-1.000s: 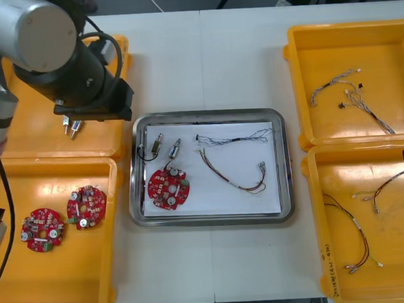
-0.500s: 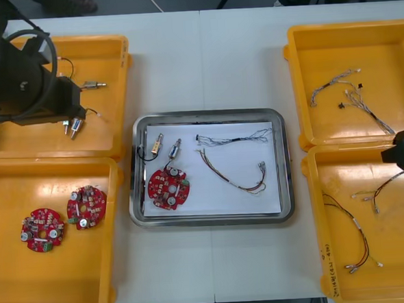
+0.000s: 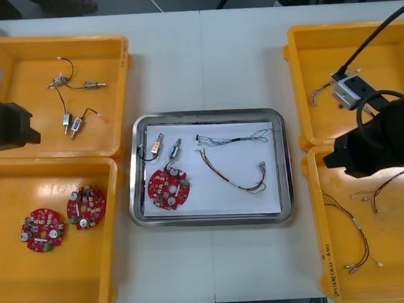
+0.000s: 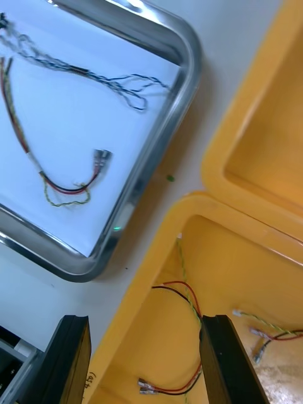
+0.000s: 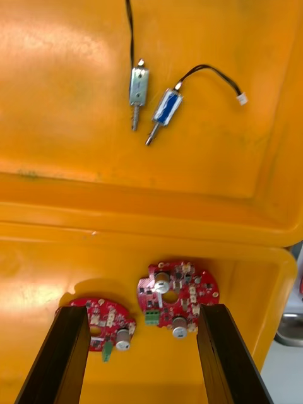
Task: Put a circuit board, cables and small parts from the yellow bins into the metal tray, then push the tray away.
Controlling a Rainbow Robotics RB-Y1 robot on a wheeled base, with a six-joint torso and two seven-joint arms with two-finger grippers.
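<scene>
Both jaws stand wide, empty: left gripper (image 5: 139, 315) over the nine-o'clock yellow bins (image 3: 120, 95), right gripper (image 4: 145, 322) at three. Metal tray (image 3: 207, 115), centre, looks loaded; push its six-o'clock rim squarely toward twelve

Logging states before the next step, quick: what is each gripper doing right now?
Left gripper: open, empty, above the front edge of the motor bin.
Right gripper: open, empty, above a yellow bin with cables.

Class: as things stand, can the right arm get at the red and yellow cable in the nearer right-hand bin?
Probably yes. The right gripper hangs open over that yellow bin; the red and yellow cable lies uncovered on its floor, partly between the fingers. The left gripper hangs over the left bins.
</scene>
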